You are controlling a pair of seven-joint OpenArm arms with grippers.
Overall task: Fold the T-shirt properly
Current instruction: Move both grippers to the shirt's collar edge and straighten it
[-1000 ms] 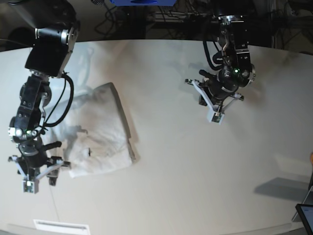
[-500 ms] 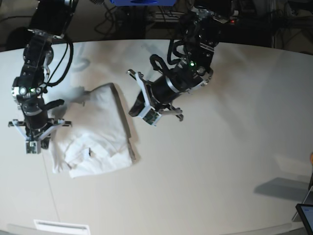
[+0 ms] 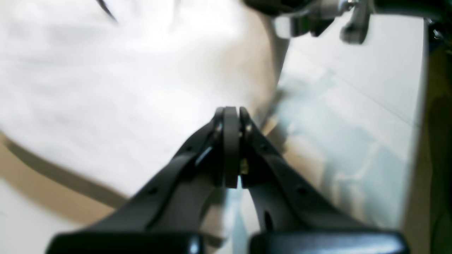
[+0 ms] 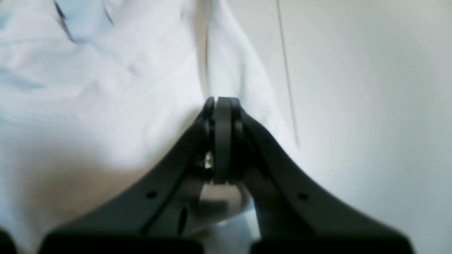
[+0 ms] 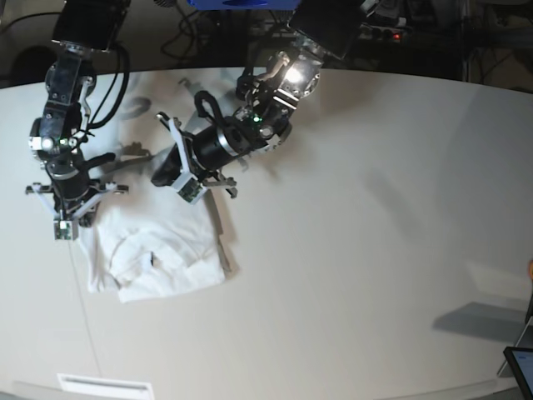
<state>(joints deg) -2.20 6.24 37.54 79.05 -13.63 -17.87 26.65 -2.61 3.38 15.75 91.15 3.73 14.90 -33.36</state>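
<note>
Now | left gripper (image 3: 231,116) clenched | right gripper (image 4: 219,106) clenched | T-shirt (image 5: 158,246) crumpled beneath

table (image 5: 350,275): off-white, broad, curved far edge
cables (image 5: 208,37): dark tangle behind far edge
blue object (image 5: 241,3): top centre, cut off
white strip (image 5: 104,385): near edge, bottom left
dark screen corner (image 5: 520,367): bottom right

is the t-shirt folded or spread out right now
Partly folded: the T-shirt lies bunched in a compact, wrinkled shape on the table, not spread flat, and the fold looks untidy.
</note>
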